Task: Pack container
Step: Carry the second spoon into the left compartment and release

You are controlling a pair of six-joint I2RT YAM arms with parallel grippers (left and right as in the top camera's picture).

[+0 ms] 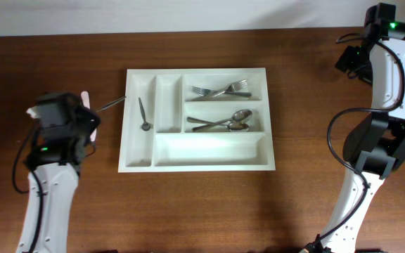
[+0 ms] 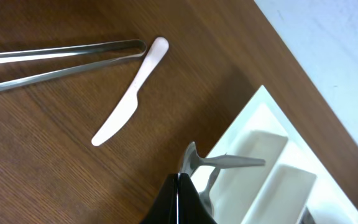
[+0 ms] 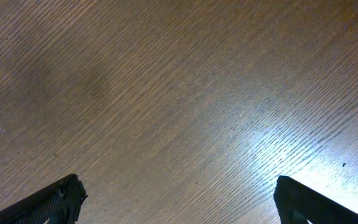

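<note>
The container is a white compartment tray at the table's middle. It holds a small spoon in its left upright slot, forks in the top long slot and spoons in the middle one. My left gripper is shut on one end of a metal utensil. The utensil's free end reaches over the container's left rim. From overhead, the left gripper is just left of the tray. My right gripper is open over bare wood, far right.
A white plastic knife and metal tongs lie on the wood left of the tray, beyond my left gripper. The table's back edge meets a pale wall. The bottom long slot has nothing in it.
</note>
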